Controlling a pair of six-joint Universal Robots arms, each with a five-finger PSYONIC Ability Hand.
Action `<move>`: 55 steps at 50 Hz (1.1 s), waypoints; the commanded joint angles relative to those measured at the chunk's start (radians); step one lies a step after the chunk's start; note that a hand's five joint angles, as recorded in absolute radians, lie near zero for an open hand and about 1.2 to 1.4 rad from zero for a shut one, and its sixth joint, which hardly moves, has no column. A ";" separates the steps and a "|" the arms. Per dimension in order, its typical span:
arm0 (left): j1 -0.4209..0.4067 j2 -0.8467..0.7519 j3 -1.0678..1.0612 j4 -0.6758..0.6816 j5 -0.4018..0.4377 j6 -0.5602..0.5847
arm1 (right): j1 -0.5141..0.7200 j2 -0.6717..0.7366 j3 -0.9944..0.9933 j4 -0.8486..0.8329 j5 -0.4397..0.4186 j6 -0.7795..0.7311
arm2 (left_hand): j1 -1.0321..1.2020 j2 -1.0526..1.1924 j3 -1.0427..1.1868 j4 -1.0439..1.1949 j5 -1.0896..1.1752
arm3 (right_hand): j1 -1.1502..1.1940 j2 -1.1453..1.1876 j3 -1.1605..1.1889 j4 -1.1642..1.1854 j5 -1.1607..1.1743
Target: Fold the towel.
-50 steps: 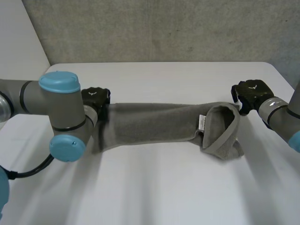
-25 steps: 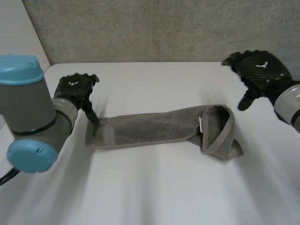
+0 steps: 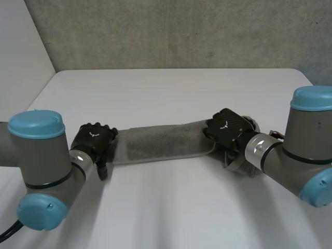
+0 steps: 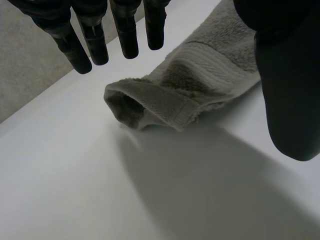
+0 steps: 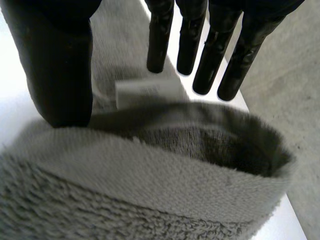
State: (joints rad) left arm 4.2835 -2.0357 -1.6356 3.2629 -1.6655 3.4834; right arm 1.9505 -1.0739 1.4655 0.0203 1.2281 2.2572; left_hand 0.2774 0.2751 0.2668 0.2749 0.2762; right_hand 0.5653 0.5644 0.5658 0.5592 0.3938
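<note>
Towel (image 3: 161, 141) bunched long on table (image 3: 166, 88); left hand (image 3: 93, 141) fingers straight, spread, towel end between them and thumb, ungripped; right hand (image 3: 226, 126) likewise over looped end; soft, limp, light; likely best pinched at end corners.

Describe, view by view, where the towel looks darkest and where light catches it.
Head view: the towel is darkest in the folds under the right hand, paler along its flat left part, no glare. Left wrist view: the hollow of its rolled end is darkest, the ribbed band paler. Right wrist view: the inside of its loop is shaded, while the white label stands out bright.
</note>
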 commanded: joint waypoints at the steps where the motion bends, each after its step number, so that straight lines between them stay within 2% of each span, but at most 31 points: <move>1: 0.001 -0.077 0.049 0.046 -0.002 0.006 | -0.004 0.049 -0.042 -0.014 0.048 -0.048 | -0.017 -0.015 -0.006 -0.014 -0.190 | 0.288 0.289 0.287 0.294 0.285; 2: 0.001 -0.092 0.062 0.046 -0.002 0.006 | -0.004 0.049 -0.042 -0.014 0.048 -0.048 | -0.011 -0.009 0.000 -0.009 -0.184 | 0.289 0.290 0.288 0.295 0.286; 4: -0.001 -0.104 0.072 0.046 0.000 0.005 | -0.011 0.051 -0.043 -0.032 0.048 -0.041 | 0.004 0.006 0.014 0.006 -0.170 | 0.511 0.512 0.510 0.517 0.508; 9: -0.010 -0.127 0.100 0.047 0.000 0.003 | -0.016 0.049 -0.027 -0.083 0.056 -0.028 | 0.121 0.123 0.131 0.123 -0.053 | 0.656 0.657 0.655 0.662 0.653; 15: -0.016 -0.129 0.111 0.050 0.001 0.003 | -0.016 0.040 0.003 -0.100 0.068 -0.013 | 0.147 0.150 0.158 0.150 -0.026 | 0.627 0.627 0.626 0.633 0.623; 17: -0.024 -0.126 0.111 0.050 0.001 0.003 | -0.018 0.032 0.021 -0.103 0.074 -0.005 | 0.147 0.150 0.158 0.150 -0.026 | 0.504 0.504 0.503 0.510 0.500; 28: -0.024 -0.130 0.114 0.054 -0.002 0.002 | -0.079 0.029 0.075 -0.121 0.068 0.042 | 0.186 0.188 0.196 0.188 0.012 | 0.336 0.337 0.335 0.342 0.333; 34: -0.024 -0.133 0.115 0.054 -0.002 0.000 | -0.100 0.025 0.096 -0.168 0.073 0.076 | 0.265 0.267 0.276 0.267 0.092 | 0.403 0.404 0.403 0.409 0.400; 36: -0.024 -0.132 0.115 0.054 -0.002 -0.001 | -0.114 0.005 0.113 -0.201 0.073 0.140 | 0.291 0.293 0.302 0.294 0.118 | 0.570 0.571 0.569 0.576 0.567; 37: -0.024 -0.132 0.115 0.054 -0.002 -0.001 | -0.114 0.005 0.113 -0.201 0.073 0.140 | 0.291 0.294 0.302 0.294 0.118 | 0.571 0.572 0.570 0.577 0.568; 39: -0.024 -0.130 0.115 0.055 -0.002 -0.001 | -0.123 -0.037 0.134 -0.236 0.074 0.227 | 0.368 0.370 0.378 0.370 0.194 | 0.830 0.831 0.829 0.836 0.827; 41: -0.025 -0.126 0.115 0.073 -0.003 -0.006 | -0.131 -0.053 0.145 -0.255 0.076 0.267 | 0.499 0.502 0.510 0.502 0.326 | 0.831 0.832 0.831 0.837 0.828; 47: -0.027 -0.113 0.115 0.116 -0.005 -0.012 | -0.146 -0.127 0.167 -0.284 0.082 0.379 | 0.682 0.684 0.692 0.684 0.508 | 0.831 0.832 0.831 0.837 0.828; 52: -0.041 -0.061 0.112 0.129 -0.010 -0.029 | -0.166 -0.190 0.176 -0.278 0.082 0.450 | 1.015 1.018 1.026 1.018 0.842 | 0.831 0.832 0.831 0.837 0.828; 55: -0.042 -0.040 0.109 0.129 -0.010 -0.046 | -0.176 -0.248 0.173 -0.270 0.077 0.499 | 1.119 1.121 1.129 1.121 0.946 | 0.831 0.832 0.831 0.837 0.828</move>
State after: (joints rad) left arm 4.2476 -2.1213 -1.5214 3.3876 -1.6736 3.4628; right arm 1.7931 -1.2325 1.6383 -0.2638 1.3094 2.6752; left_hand 1.4132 1.4286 1.4429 1.4278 1.4173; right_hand 1.3153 1.3151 1.3180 1.3355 1.1582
